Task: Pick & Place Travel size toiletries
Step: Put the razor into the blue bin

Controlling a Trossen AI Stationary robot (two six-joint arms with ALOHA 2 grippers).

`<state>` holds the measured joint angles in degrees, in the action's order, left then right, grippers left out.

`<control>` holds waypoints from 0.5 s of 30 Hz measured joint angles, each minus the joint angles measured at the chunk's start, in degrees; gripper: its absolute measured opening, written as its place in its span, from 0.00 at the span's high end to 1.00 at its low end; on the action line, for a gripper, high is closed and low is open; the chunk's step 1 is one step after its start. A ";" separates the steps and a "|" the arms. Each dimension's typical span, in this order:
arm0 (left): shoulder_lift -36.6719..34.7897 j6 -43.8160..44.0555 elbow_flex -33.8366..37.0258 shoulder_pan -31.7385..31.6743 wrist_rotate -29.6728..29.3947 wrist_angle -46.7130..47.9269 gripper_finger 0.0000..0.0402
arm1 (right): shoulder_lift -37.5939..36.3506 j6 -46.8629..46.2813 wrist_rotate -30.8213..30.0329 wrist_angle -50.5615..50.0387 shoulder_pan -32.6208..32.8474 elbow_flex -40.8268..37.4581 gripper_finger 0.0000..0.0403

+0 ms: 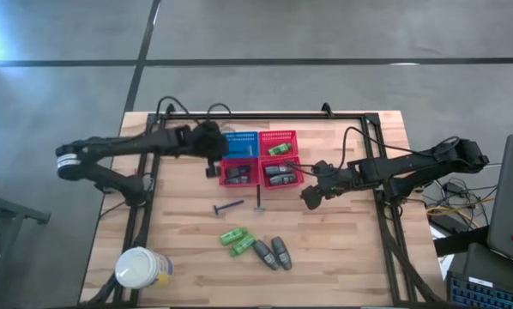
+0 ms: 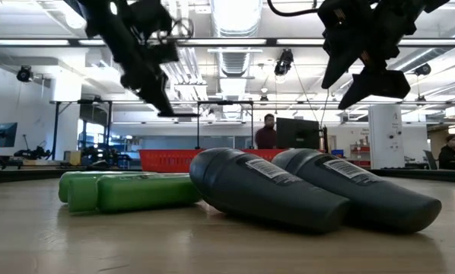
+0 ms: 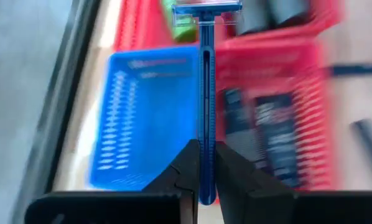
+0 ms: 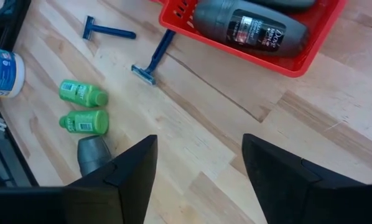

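My left gripper [image 3: 206,149] hovers above the mesh baskets [image 1: 261,159] at the table's far middle, shut on a blue razor [image 3: 206,74]. My right gripper [image 4: 199,146] is open and empty in the air, just right of the baskets [image 1: 310,196]. Two green bottles [image 1: 237,240] and two grey rounded bottles [image 1: 274,253] lie on their sides on the wood near the front. Two more blue razors [image 4: 108,30] [image 4: 155,62] lie flat in front of the baskets. Grey and black toiletries lie in the red baskets [image 4: 254,28]. My left gripper pinches the blue razor's handle [image 3: 206,124] between its two fingers, at the end away from the head. The handle runs straight out along the fingers, with the blade head [image 3: 208,9] at the far end. The razor is lifted clear, above the blue basket [image 3: 142,118] and a red one.
A large white jar with a yellow label [image 1: 141,268] stands at the near left corner. A black frame [image 1: 265,116] runs along the table's far and side edges. Bare wood lies between the baskets and the loose bottles. Cables and equipment sit off the table's right side.
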<state>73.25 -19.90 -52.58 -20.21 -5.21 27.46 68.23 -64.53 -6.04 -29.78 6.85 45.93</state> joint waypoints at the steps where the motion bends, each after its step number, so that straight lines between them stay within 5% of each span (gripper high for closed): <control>1: 0.58 -2.02 0.02 -2.21 0.84 0.01 0.91 | 0.00 -0.01 0.00 0.09 0.00 0.00 0.44; 6: 6.03 -7.91 0.04 -9.09 4.85 -0.44 0.91 | 0.00 -1.62 -0.04 0.16 -0.01 0.00 0.44; 15: 17.71 -13.50 -7.14 -9.87 2.50 -0.91 0.91 | 0.00 -5.95 -0.15 0.56 0.00 0.00 0.38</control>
<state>90.95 -33.40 -59.72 -30.08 -2.71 26.55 68.23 -70.48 -6.20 -29.22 6.85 45.93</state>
